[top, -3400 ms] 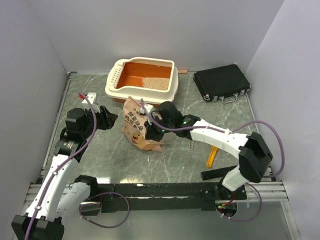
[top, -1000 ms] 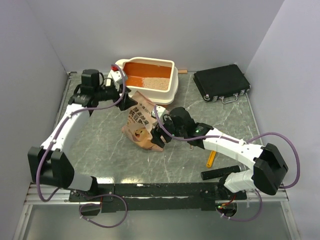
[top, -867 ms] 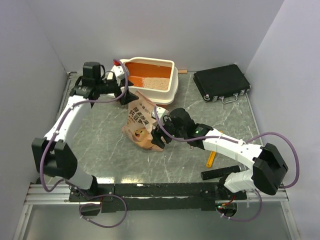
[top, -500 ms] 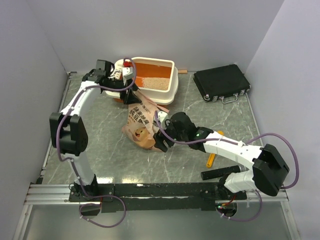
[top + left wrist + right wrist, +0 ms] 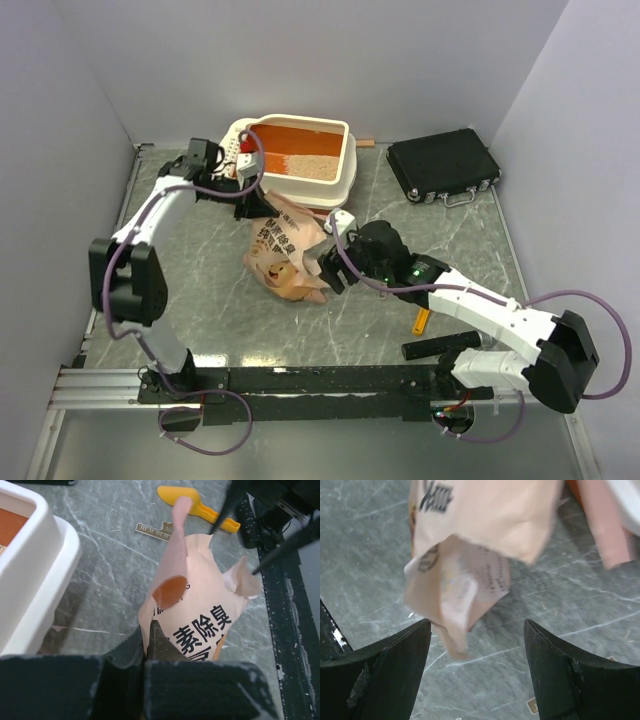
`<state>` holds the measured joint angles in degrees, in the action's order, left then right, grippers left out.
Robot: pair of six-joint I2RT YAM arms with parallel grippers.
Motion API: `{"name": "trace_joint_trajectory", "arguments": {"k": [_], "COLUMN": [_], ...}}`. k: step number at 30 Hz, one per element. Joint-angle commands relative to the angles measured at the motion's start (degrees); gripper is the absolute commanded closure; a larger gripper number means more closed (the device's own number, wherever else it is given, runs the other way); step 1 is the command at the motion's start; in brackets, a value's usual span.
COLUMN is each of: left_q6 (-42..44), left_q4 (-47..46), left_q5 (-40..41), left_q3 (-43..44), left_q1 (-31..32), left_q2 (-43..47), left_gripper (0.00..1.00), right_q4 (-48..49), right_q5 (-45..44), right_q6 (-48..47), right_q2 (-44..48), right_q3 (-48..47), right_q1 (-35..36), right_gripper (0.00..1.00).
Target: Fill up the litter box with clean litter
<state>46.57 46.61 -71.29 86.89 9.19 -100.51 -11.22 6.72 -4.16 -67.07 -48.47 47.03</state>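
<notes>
Left wrist: left claw (image 5: 148,630) pinches paper bag (image 5: 200,600); right claw (image 5: 477,645) agape.

On my far right a black flat case (image 5: 443,165) lay closed on the grey marbled table (image 5: 200,300), its handle facing me. A yellow scoop (image 5: 200,509) lay flat on the table, a small tan ruler-like strip (image 5: 154,530) near it. Closer to me sat a black bar (image 5: 440,347).

Plain pale walls (image 5: 300,60) enclose grey marbled tabletop (image 5: 220,310).
</notes>
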Motion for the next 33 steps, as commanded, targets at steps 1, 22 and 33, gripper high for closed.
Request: {"name": "trace_joint_trajectory", "arguments": {"k": [1,22,33], "left_q6": [-7.09,-21.52,-21.43], "left_q4": [-17.38,-40.81,-40.63], "left_q5": [-9.91,-15.9,-16.87], "left_q3": [-6.02,-26.51,-26.25], "left_q1": [-2.59,-6.91,-6.91], "left_q2": [11.64,22.9,24.31], "left_gripper": [0.99,0.99,0.99], "right_q4": [-2.13,7.0,9.2], "right_q5": [-0.32,21.03,31.16], "right_q6": [-1.72,-5.77,-4.8], "right_q2": [3.08,-1.57,-9.57], "right_q3": [-4.26,-3.83,-6.29], "right_q1": [-1.06,-5.8,-5.89], "right_gripper": [0.19,1.0,1.0]}}
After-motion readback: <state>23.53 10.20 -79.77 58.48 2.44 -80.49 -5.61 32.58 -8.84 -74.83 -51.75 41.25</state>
